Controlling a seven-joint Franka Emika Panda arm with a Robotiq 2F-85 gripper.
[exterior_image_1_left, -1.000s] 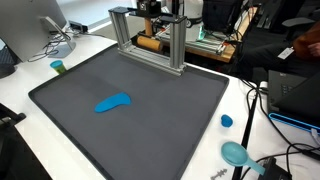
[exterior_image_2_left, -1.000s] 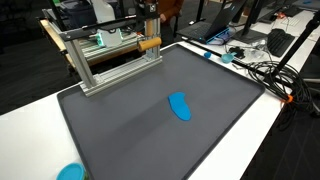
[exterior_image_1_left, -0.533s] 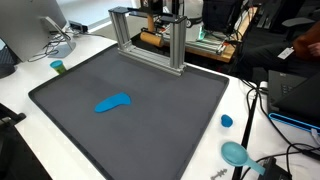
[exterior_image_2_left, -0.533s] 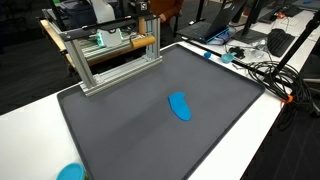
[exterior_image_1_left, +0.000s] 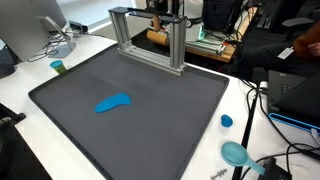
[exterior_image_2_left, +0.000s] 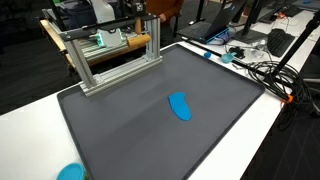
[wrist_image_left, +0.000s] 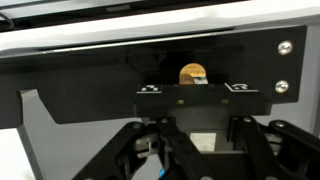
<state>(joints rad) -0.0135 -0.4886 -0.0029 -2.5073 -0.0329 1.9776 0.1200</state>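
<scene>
Wrist view — gripper (wrist_image_left: 193, 92), wooden rod (wrist_image_left: 192, 72) clasped

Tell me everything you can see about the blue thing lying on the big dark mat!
The blue thing is bright, plain blue and looks flat and smooth, maybe plastic or rubber, though that is hard to tell. It is a longish, rounded shape with no markings that show. It lies flat near the middle of the dark mat, and both exterior views show it. Only the mat touches it. It lies well apart from the metal frame at the mat's far edge.
</scene>
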